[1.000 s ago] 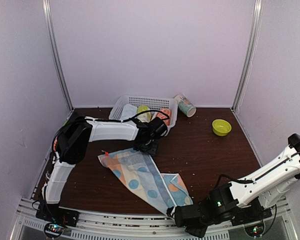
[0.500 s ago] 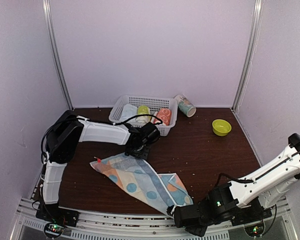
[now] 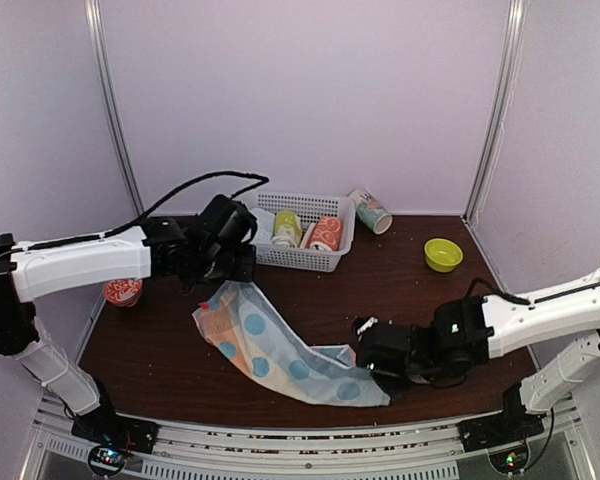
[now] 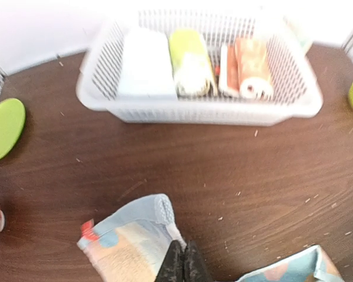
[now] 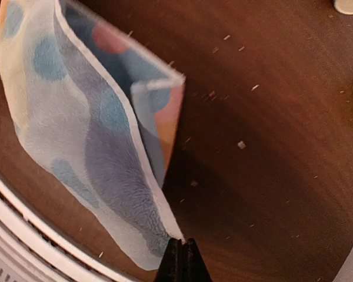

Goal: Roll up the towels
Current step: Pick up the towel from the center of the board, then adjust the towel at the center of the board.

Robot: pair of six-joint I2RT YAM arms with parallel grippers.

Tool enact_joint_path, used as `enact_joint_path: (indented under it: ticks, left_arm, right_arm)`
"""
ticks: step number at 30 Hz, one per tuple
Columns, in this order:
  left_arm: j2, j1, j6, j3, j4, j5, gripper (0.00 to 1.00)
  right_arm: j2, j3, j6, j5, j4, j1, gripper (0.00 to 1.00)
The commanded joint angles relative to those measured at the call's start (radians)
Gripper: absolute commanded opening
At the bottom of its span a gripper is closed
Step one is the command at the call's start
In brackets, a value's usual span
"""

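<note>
Pale lilac walls [image 3: 300, 100] close the space at the back and on both sides, with slim metal strips [image 3: 115, 120] running up the back corners. The table [image 3: 390, 285] has a dark brown wood-grain top dotted with pale crumbs. A ribbed metal rail [image 3: 280, 447] lines its near edge.

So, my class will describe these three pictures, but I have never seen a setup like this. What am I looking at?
These are two robot arms, the left arm and the right arm, bolted at the table's near edge. The big picture looks down from above and behind them. The other two come from a camera on each wrist. Across the dark table stretches a spotted towel. The left hand is shut on its far corner and the right hand on its near one. Behind stands a white basket holding rolled towels. To the right are a yellow-green bowl and a tipped-over cup.
</note>
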Motion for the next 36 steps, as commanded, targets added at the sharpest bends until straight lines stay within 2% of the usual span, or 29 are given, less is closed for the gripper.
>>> enact_joint_path:
  ticks: [1,6,11,20,25,26,31,33,36]
  left_arm:
    - [-0.176,0.013,-0.01,-0.017,0.015,-0.098,0.0]
    - [-0.375,0.01,-0.015,-0.069,0.073,-0.096,0.0]
    - [-0.531,0.01,-0.078,-0.284,0.179,-0.057,0.0]
    - [-0.621,0.01,-0.283,-0.662,0.224,0.002,0.0]
    - [-0.581,0.01,-0.318,-0.694,0.214,0.018,0.0]
    - [-0.564,0.01,-0.317,-0.681,0.192,0.016,0.03]
    - [-0.458,0.01,-0.329,-0.591,0.07,0.019,0.5]
    - [-0.417,0.01,-0.361,-0.58,0.041,0.037,0.62]
    - [-0.377,0.01,-0.412,-0.596,0.03,0.069,0.68]
  right_arm:
    - [-0.121,0.141,-0.099,0.165,0.014,-0.183,0.0]
    - [-0.237,0.216,-0.175,0.191,0.165,-0.293,0.0]
    - [-0.273,0.061,-0.12,0.061,0.31,-0.395,0.0]
    - [-0.266,-0.308,0.03,-0.114,0.487,-0.407,0.0]
    - [-0.253,-0.327,0.022,-0.138,0.484,-0.407,0.0]
    - [-0.25,-0.322,0.014,-0.139,0.478,-0.408,0.0]
    - [-0.239,-0.306,-0.015,-0.131,0.456,-0.407,0.0]
    - [-0.235,-0.307,-0.021,-0.131,0.455,-0.407,0.0]
    - [-0.23,-0.307,-0.03,-0.147,0.453,-0.407,0.0]
